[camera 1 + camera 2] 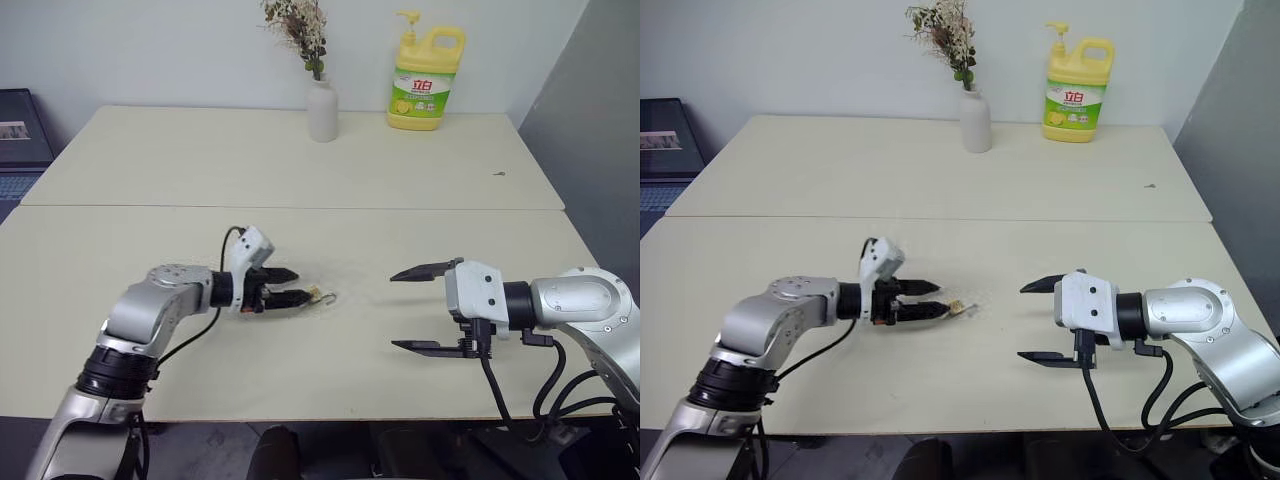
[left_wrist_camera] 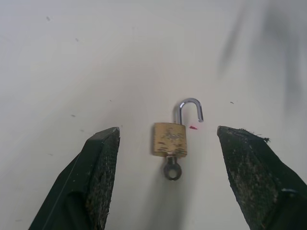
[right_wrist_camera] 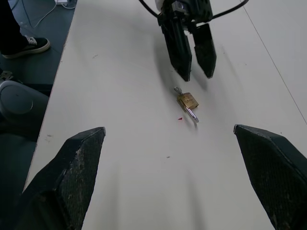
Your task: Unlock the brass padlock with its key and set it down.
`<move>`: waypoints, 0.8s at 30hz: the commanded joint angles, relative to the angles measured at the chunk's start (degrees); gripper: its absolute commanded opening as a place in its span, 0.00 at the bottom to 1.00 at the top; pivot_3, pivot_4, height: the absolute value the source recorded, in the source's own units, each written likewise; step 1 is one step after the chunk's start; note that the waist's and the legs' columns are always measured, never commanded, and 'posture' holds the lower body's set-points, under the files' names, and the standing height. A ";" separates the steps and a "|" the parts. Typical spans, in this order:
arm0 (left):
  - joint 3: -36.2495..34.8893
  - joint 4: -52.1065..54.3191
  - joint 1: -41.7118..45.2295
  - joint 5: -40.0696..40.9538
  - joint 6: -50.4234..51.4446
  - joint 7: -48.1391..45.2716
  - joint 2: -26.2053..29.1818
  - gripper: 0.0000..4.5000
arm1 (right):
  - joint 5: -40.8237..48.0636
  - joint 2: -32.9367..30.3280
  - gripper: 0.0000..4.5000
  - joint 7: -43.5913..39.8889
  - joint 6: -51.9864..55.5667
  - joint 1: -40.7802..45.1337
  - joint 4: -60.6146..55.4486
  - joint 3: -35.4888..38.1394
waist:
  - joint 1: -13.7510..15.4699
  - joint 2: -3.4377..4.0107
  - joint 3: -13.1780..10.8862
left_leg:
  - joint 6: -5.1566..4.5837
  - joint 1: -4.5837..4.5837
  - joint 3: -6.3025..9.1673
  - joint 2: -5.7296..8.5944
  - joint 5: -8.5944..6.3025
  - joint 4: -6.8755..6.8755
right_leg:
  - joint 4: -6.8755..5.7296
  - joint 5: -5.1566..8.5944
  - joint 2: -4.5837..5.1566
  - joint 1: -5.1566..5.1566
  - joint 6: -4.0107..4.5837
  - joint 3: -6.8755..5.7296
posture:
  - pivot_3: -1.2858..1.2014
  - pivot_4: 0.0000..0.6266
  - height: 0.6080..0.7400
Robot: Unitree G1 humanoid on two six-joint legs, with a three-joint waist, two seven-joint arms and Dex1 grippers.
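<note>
The padlock (image 2: 170, 139) lies flat on the table (image 1: 300, 160), a little left of centre in the head views, with its shackle (image 2: 188, 109) swung free of the body on one side — so the unlocking looks done. The key (image 2: 172, 168) sits in the keyhole, only its ring end showing below the brass body in the left wrist picture.

The left gripper (image 1: 290, 286) hangs just beside the lock, at centre-left of the left eye view, its fingers (image 2: 98, 177) spread to either side of the lock and touching neither lock nor key. That reads as a release: the lock rests on the table by its own weight, and the spread jaws leave room for the arm to draw away without dragging it.

The right gripper (image 1: 418, 310) is at right of centre, well apart from the lock, jaws wide and holding nothing. It points toward the left gripper across the bare tabletop, probably waiting out of the way.

At the back, in the upper part of the frame, stand a vase (image 1: 322, 108) and a yellow bottle (image 1: 426, 80) — far from the work and no hindrance. The task seems all but finished; what is left is a clean retreat of the left arm.
</note>
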State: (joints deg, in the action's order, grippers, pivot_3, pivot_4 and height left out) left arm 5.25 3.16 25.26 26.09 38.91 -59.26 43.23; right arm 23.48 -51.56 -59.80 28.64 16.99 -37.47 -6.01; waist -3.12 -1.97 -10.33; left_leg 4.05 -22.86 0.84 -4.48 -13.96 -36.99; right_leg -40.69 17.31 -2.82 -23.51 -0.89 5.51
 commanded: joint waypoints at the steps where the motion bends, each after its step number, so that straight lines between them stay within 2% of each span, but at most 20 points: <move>1: -2.91 6.13 -2.50 -2.00 -8.45 -5.51 6.01 0.76 | -0.75 -0.14 1.00 -0.49 -1.78 -0.18 0.16 -0.18 | -0.11 0.00 -0.01 | 0.00 0.00 -0.01 -0.01 0.00 0.02 | 0.02 0.00 0.00 -0.02 0.00 0.00 | 0.52 0.24 1.00; 3: -4.90 8.93 -5.21 -2.47 -10.71 -7.23 10.08 0.76 | -1.06 0.17 1.00 -0.59 -2.16 -0.07 1.17 -0.59 | -0.18 0.02 -0.02 | 0.00 0.01 -0.04 -0.02 0.00 0.04 | 0.05 0.02 0.01 -0.03 0.03 0.03 | 0.52 0.24 1.00; 7: -6.88 10.38 -7.37 -1.40 -11.89 -10.21 14.15 1.00 | -1.51 1.14 1.00 -0.96 -2.84 1.23 4.10 -1.49 | -0.07 0.05 -0.05 | 0.00 0.01 -0.06 -0.05 0.00 0.04 | 0.04 0.08 0.03 -0.04 0.11 -0.02 | 0.52 0.24 1.00; 13: -7.86 11.66 -9.32 -3.39 -15.06 -10.35 15.33 1.00 | -2.69 2.06 1.00 -2.49 -4.15 3.95 8.28 -2.72 | 0.00 0.08 -0.07 | 0.00 0.00 -0.11 -0.05 0.00 0.03 | 0.05 0.11 0.03 -0.04 0.08 0.00 | 0.52 0.24 1.00; 24: -9.43 15.65 -11.82 0.18 -11.52 -10.81 15.23 1.00 | -3.70 3.49 1.00 -4.63 -5.96 7.07 12.35 -4.10 | -0.04 0.09 -0.08 | 0.00 0.00 -0.10 -0.07 0.00 0.04 | 0.00 0.15 0.01 -0.08 0.15 -0.01 | 0.52 0.24 1.00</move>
State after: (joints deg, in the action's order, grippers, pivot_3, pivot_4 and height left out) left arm -2.09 16.89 13.42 25.41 27.46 -70.12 57.79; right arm 19.63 -48.29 -63.79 23.97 23.20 -24.60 -10.48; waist -3.17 -1.88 -10.41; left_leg 4.05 -22.86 0.74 -4.55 -13.96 -36.96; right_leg -40.69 17.47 -2.81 -23.59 -0.75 5.50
